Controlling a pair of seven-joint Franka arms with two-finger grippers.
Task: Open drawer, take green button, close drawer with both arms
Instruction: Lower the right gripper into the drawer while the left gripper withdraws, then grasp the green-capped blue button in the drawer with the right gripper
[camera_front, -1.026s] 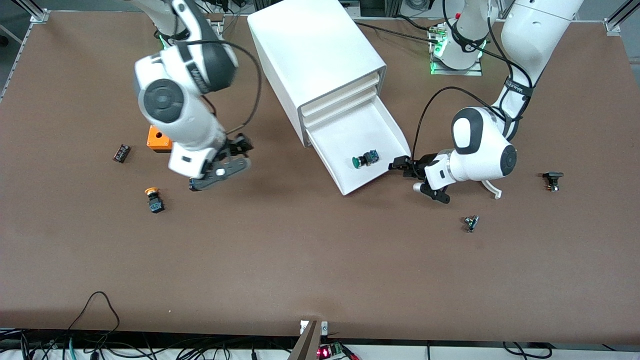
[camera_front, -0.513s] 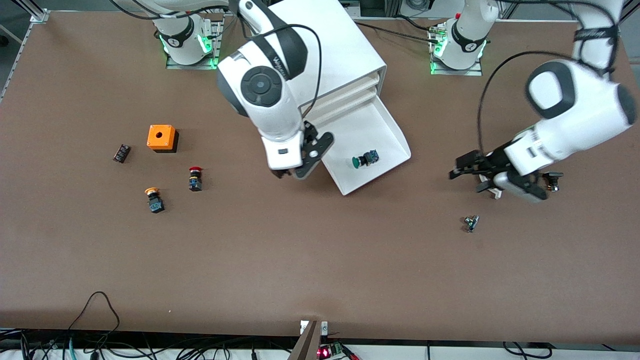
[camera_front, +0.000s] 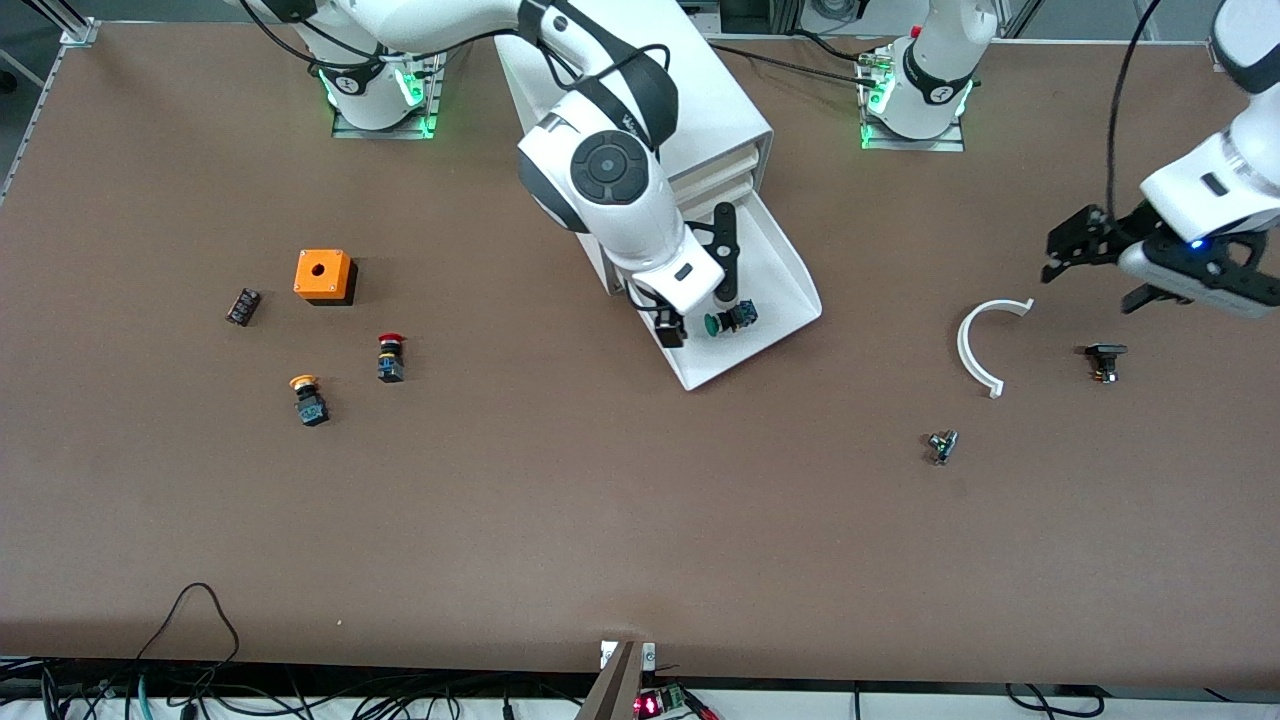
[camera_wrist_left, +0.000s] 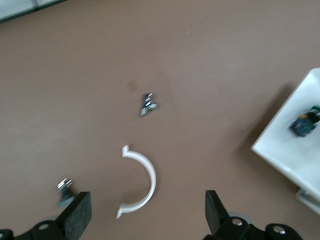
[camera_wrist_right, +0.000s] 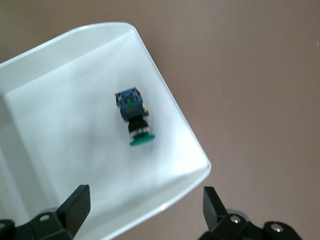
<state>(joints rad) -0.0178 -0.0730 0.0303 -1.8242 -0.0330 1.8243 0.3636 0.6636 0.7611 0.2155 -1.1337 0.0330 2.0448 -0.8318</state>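
Right wrist view looks straight down on the green-capped button (camera_wrist_right: 134, 118), which lies on its side on the floor of the pulled-out lowest drawer (camera_wrist_right: 60, 125), between the two spread fingers (camera_wrist_right: 75, 204) of the right end effector (camera_front: 700, 280). In the front view that end effector hangs over the open drawer (camera_front: 770, 250), fingers apart and gripping nothing, with the button (camera_front: 728, 319) just beside its lower finger. The drawer holds only this button; it juts from the white cabinet (camera_front: 640, 100) toward the front camera, and the two upper drawers (camera_front: 715, 175) sit closed above it.

The left end effector (camera_front: 1120, 262) is up over the worktop (camera_front: 600, 520) toward the left arm's end, well apart from the cabinet, its fingers (camera_wrist_left: 77, 212) open and empty. On the worktop close by it lie a white curved clip (camera_front: 982, 342), a small black part (camera_front: 1104, 360) and a small metal part (camera_front: 941, 445).

Toward the right arm's end sit an orange box (camera_front: 323, 276), a red-capped button (camera_front: 391, 357), an orange-capped button (camera_front: 308, 399) and a small dark block (camera_front: 242, 306).
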